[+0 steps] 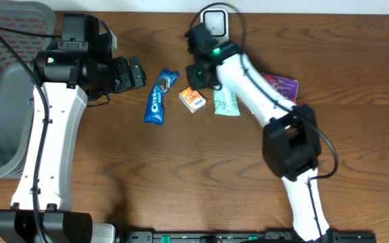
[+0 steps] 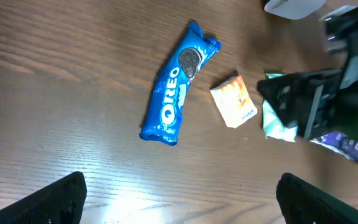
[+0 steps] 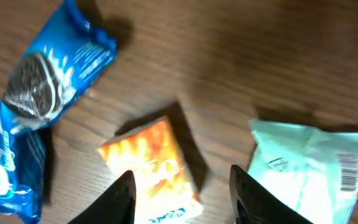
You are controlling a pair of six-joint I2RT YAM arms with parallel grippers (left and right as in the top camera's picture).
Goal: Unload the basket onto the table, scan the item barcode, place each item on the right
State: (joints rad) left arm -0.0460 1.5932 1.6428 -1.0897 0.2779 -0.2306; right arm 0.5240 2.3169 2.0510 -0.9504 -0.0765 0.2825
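Three snack items lie in a row on the wooden table: a blue Oreo pack, a small orange box and a mint-green packet with a barcode showing. My right gripper hovers open just over the orange box, its fingers either side of the box's near end. Off to the left of the Oreo pack, my left gripper is wide open and holds nothing. A white scanner stands at the back edge.
A purple packet lies right of the mint one, partly under the right arm. A grey mesh basket fills the far left of the table. Bare wood stretches along the front of the table.
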